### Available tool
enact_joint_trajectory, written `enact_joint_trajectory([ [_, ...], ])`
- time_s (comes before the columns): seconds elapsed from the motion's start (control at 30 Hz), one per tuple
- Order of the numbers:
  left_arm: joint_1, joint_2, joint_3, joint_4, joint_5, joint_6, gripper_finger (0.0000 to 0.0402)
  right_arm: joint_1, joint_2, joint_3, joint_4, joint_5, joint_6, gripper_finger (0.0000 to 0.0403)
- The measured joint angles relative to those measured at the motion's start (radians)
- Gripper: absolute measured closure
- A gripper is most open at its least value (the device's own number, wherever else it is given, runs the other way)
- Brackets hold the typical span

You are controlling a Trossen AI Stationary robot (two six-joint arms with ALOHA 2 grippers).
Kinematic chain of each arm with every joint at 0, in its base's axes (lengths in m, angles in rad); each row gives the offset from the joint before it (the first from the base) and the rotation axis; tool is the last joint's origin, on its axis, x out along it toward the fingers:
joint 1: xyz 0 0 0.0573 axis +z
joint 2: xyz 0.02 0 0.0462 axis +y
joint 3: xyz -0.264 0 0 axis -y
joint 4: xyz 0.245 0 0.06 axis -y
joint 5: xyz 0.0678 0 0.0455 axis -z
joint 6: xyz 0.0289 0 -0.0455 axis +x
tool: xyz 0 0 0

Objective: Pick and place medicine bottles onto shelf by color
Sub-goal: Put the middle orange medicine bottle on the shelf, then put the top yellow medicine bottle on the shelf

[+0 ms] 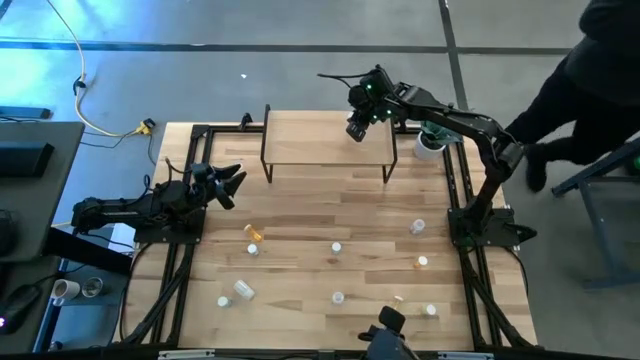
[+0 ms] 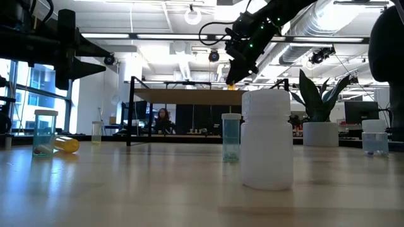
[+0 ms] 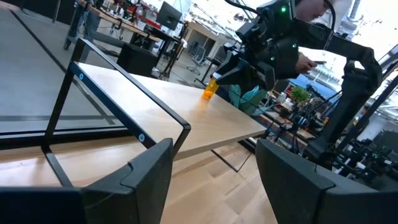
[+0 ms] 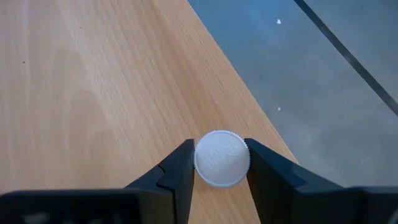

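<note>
Barely begun, to judge from the spread. Start at 9 o'clock of the table point(image 1: 300, 205) with the left gripper point(image 1: 232, 183): idle, fingers spread wide, nothing between them. Moving toward the middle, count roughly ten medicine bottles point(image 1: 337, 246) loose on the boards from 7 o'clock round to 4 o'clock, mostly standing, plus a yellow bottle point(image 1: 254, 232) and a clear bottle point(image 1: 243, 290) lying on their sides. All of these probably left to sort. Farther along, at 12 o'clock, find the shelf point(image 1: 310, 140), bare but for one orange bottle point(image 3: 210, 88) near the board's 2 o'clock corner, close to the edge. Directly above it, see the right gripper point(image 1: 357, 130), fingers drawn in narrow against both sides of the white cap point(image 4: 221, 158), gripping it or barely so. Read the bottle as upright: long axis vertical, base on the wood, cap pointing straight up at the wrist. First placement all but done, pending release; no colour grouping visible yet.
</note>
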Motion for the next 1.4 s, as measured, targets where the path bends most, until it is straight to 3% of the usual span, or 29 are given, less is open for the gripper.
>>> enact_joint_trajectory([
  [0.33, 0.000, 0.000, 0.000, 0.000, 0.000, 0.000, 0.0181, 0.000, 0.002, 0.000, 0.000, 0.001, -0.002, 0.0234],
  [0.57, 0.000, 0.000, 0.000, 0.000, 0.000, 0.000, 0.0181, -0.001, -0.014, 0.003, 0.003, 0.001, -0.002, 0.0229],
  [0.93, 0.000, 0.000, 0.000, 0.042, -0.039, 0.003, 0.0181, -0.005, -0.014, 0.125, -0.016, 0.001, -0.003, 0.0229],
  [1.17, 0.000, 0.000, 0.011, 0.148, -0.096, 0.149, 0.0177, -0.009, -0.015, 0.239, -0.025, 0.002, -0.037, 0.0229],
  [1.4, 0.000, 0.000, 0.139, 0.150, -0.112, 0.316, 0.0169, -0.030, -0.016, 0.309, -0.041, 0.002, -0.037, 0.0229],
])
